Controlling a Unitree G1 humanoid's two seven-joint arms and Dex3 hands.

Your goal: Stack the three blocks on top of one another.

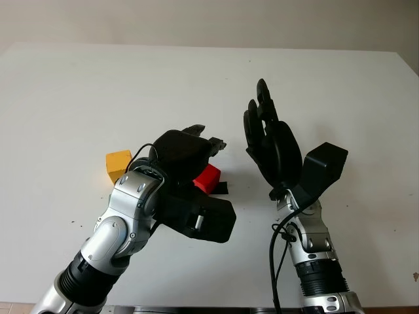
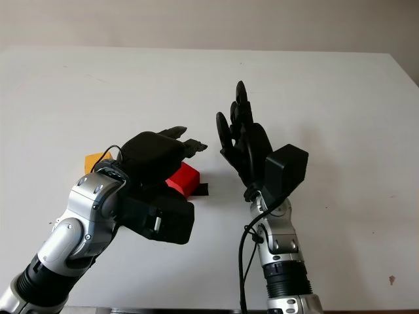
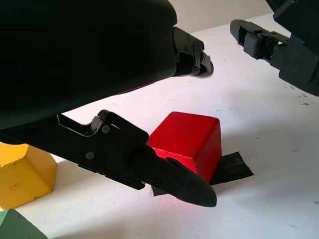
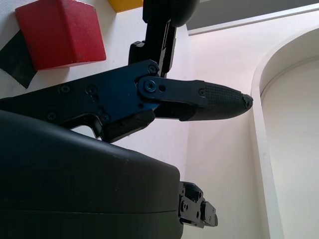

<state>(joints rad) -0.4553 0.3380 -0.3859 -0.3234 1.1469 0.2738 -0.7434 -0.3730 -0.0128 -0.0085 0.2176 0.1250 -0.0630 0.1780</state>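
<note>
- Nearest the camera, the left robot hand (image 1: 196,140) hangs over the red block (image 1: 208,178), open and holding nothing; its black shell hides part of the block from the head camera.
- From the left wrist camera, one finger (image 3: 179,177) of that robot hand reaches across in front of the red block's lower edge, while another finger (image 3: 192,59) extends above and beyond it; I cannot tell whether either actually touches the block.
- Right robot hand (image 1: 268,134) is raised above the white surface (image 1: 78,91), just to the right of the left one, palm turned toward it, open and gripping nothing.
- Red block sits on the surface near the middle, resting on a small patch of black tape (image 3: 232,167) that sticks out from under its right side.
- Yellow block (image 1: 118,163) stands on the surface to the left of the red block, partly hidden behind the left arm's silver wrist; the two blocks are apart, not stacked.
- Green block (image 3: 17,226) shows one corner in the left wrist camera, just beside the yellow block, closer to the robot.
- All three blocks lie separately on the surface, none on top of another.
- A few small dark specks mark the surface around the arms.
</note>
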